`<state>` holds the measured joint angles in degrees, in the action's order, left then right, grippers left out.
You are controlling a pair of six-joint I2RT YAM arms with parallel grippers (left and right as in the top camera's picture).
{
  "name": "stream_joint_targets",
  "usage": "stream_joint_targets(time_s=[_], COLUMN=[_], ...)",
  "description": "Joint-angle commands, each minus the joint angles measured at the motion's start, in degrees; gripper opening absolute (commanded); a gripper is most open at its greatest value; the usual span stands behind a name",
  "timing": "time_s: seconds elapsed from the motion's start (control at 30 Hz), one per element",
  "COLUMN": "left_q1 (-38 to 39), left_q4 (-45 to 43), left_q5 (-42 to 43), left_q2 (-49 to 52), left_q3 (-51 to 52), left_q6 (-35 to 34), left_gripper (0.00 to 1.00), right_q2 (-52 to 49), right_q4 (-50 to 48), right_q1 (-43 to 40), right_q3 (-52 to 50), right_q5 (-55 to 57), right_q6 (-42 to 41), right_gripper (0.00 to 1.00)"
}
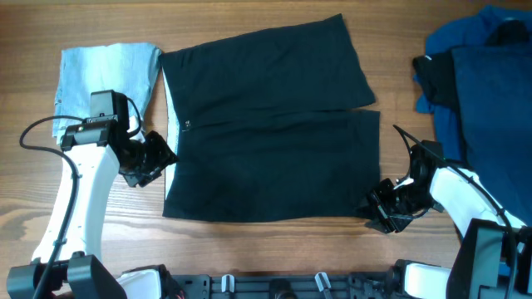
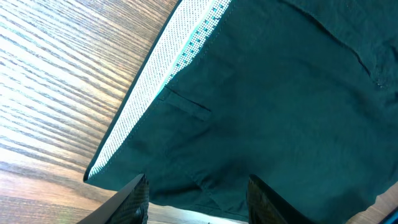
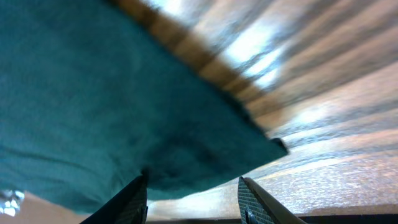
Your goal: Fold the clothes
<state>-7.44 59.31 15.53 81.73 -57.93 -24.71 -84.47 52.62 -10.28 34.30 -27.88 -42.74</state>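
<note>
The black shorts [image 1: 270, 124] lie spread flat on the middle of the wooden table [image 1: 274, 257], waistband to the left, both legs pointing right. My left gripper [image 1: 158, 158] hovers at the waistband's near corner. In the left wrist view it [image 2: 198, 205] is open, the dark fabric [image 2: 280, 93] and its white dotted lining [image 2: 161, 81] lying just beyond the fingers [image 2: 134, 202], unpinched. My right gripper [image 1: 378, 208] sits at the near leg's hem corner. In the right wrist view it [image 3: 193, 202] is open, with the shorts' corner [image 3: 124, 106] just ahead of the fingertips [image 3: 258, 202].
A folded pale-blue denim piece [image 1: 108, 75] lies at the back left, behind the left arm. A heap of blue and black garments [image 1: 482, 75] fills the right side, close to the right arm. Bare wood runs along the front edge.
</note>
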Motion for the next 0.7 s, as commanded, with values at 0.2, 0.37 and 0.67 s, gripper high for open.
stream_joint_targets(time_s=[0.2, 0.37, 0.67], left_q1=[0.2, 0.2, 0.2], left_q4=[-0.2, -0.2, 0.7], left_q5=[0.1, 0.1, 0.1], left_q2=[-0.3, -0.3, -0.3], left_q3=[-0.2, -0.2, -0.2], left_q6=[0.3, 0.3, 0.3], left_gripper=[0.52, 0.52, 0.53], right_q2=[0.7, 0.7, 0.7], right_q4=[-4.2, -9.4, -11.7], right_q1=[0.2, 0.2, 0.2], right_q3=[-2.9, -4.9, -5.0], right_q5=[3.6, 1.5, 2.1], right_q6=[-8.9, -10.4, -8.2], right_gripper=[0.5, 0.49, 0.04])
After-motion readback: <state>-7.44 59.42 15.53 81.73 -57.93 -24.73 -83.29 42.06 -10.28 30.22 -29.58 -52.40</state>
